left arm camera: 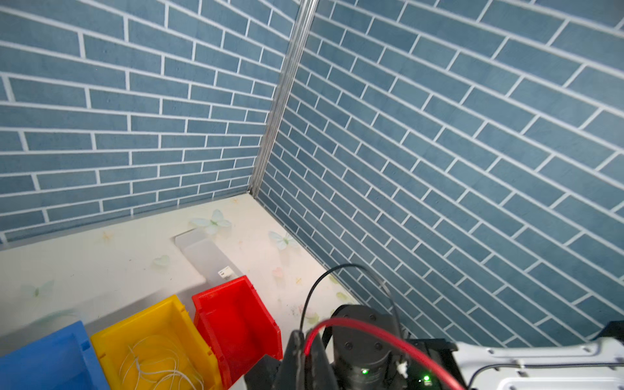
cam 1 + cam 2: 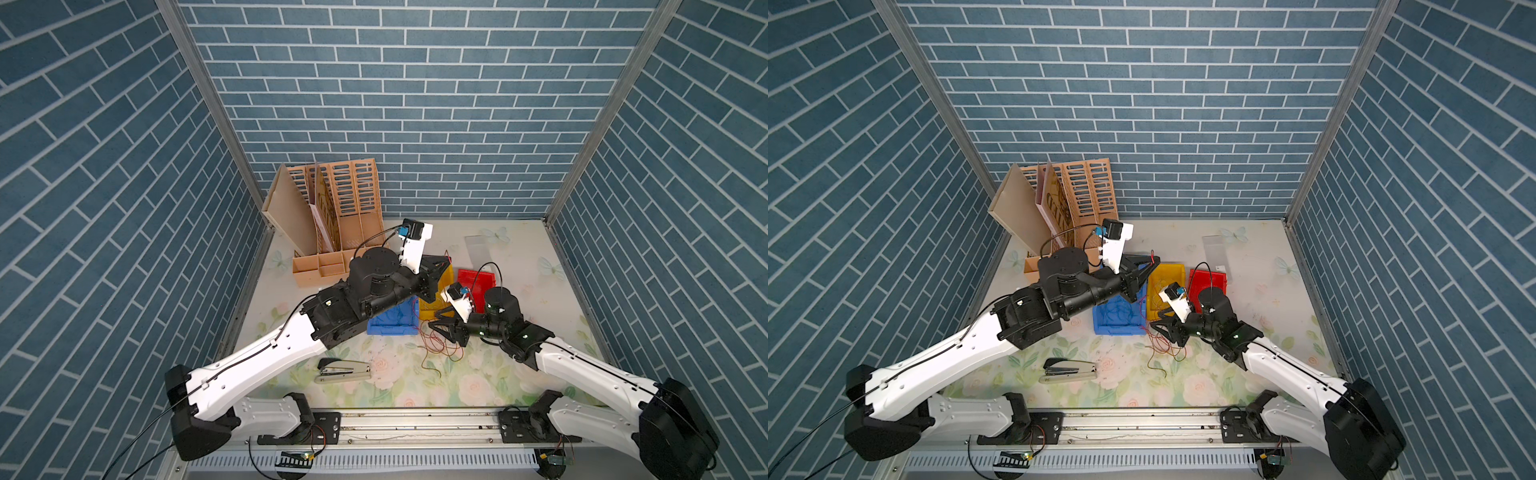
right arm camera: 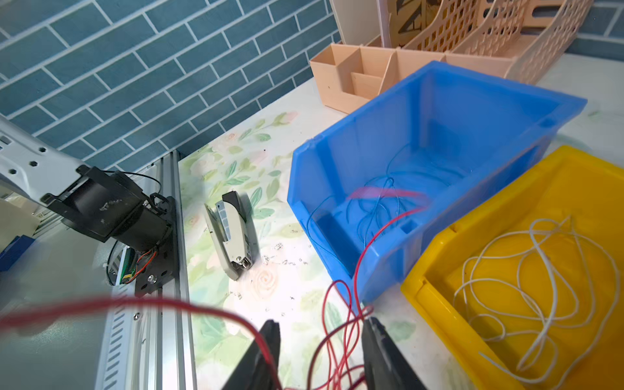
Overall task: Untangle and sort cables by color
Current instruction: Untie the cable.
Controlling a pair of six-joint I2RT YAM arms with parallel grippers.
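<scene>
Far left, back corner: peach file rack (image 2: pixel 353 199) stands against the wall. In front of it, near the front rail, a stapler (image 2: pixel 343 371) lies on the flowered table (image 2: pixel 519 257).

Left gripper (image 1: pixel 299 339): raised over the back ends of the bins. Jaws fully closed, pinching one red cable (image 1: pixel 371 332), which arcs away from the tips.

Blue bin (image 3: pixel 337 162): thin blue cables (image 3: pixel 381 202) lie looped on its floor. One red strand crosses its right side wall and runs down to the table.

Yellow bin (image 3: pixel 439 270): just beside the blue one, holding loose loops of white cables (image 3: pixel 523 280).

Red cables (image 2: pixel 436 345): a tangled pile on the table in front of the blue and yellow bins.

Right gripper (image 3: pixel 320 337): low over that pile. Jaws stand partly apart, and several red strands pass through the gap; none looks clamped.

Red bin (image 1: pixel 236 314): just beside the yellow one.

Behind the red bin: a clear plastic box (image 2: pixel 478 247) lies flat on the table.
</scene>
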